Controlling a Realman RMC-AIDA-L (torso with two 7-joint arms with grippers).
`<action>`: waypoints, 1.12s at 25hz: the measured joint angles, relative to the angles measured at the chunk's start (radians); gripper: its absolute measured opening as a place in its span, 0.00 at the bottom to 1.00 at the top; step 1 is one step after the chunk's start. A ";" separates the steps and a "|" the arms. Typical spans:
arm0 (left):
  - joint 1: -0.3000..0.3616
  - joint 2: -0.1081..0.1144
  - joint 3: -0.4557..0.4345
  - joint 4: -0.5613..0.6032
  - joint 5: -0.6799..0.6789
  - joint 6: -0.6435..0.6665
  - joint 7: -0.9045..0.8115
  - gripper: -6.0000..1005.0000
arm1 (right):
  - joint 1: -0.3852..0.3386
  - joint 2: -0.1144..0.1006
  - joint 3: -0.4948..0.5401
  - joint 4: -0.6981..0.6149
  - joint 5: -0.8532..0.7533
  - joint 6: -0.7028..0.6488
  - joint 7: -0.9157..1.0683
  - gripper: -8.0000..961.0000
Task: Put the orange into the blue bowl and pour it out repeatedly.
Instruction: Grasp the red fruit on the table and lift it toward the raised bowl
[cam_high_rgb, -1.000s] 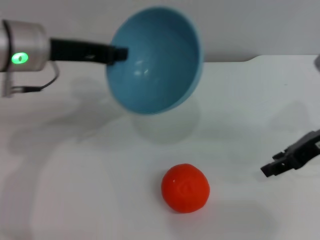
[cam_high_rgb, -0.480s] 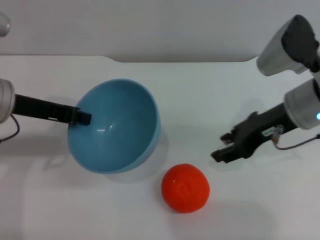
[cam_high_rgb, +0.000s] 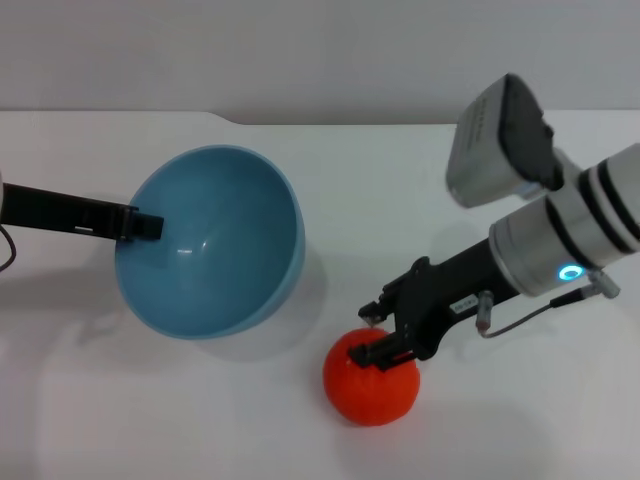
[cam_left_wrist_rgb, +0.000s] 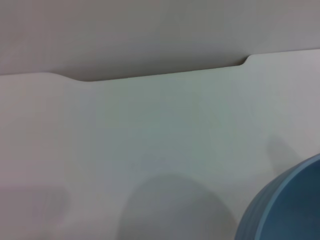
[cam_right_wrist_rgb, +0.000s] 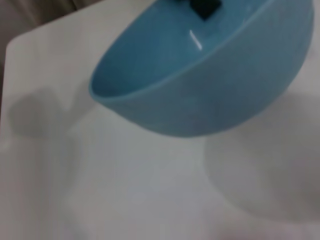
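You were at the pick-up step: your right end effector (cam_high_rgb: 385, 335) had its fingers spread around the top of the orange (cam_high_rgb: 370, 378), one finger lying across the fruit and the other just beyond it, not yet visibly closed. The orange sat on the white desk (cam_high_rgb: 500, 200), just beside the blue bowl (cam_high_rgb: 210, 255) and outside it. Your left end effector (cam_high_rgb: 140, 225) was pinched onto the bowl's rim, holding it tilted with its mouth turned up and away from the orange and, judging by the shadow under it, lifted off the desk. The bowl held nothing; its inside showed only a glossy highlight. The next move, I judge, called for closing on the orange, lifting it clear, and carrying it over the rim while you levelled the bowl.
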 joint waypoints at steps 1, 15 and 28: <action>-0.002 0.000 0.000 0.000 0.001 -0.001 0.001 0.00 | 0.000 0.000 -0.012 0.007 -0.003 0.012 0.000 0.52; -0.007 0.001 0.002 -0.008 0.001 -0.009 0.009 0.00 | 0.020 0.001 -0.037 0.185 -0.009 0.123 0.007 0.46; -0.011 0.002 0.010 -0.009 0.001 -0.010 0.010 0.01 | -0.004 -0.001 0.013 0.166 -0.007 0.092 0.008 0.20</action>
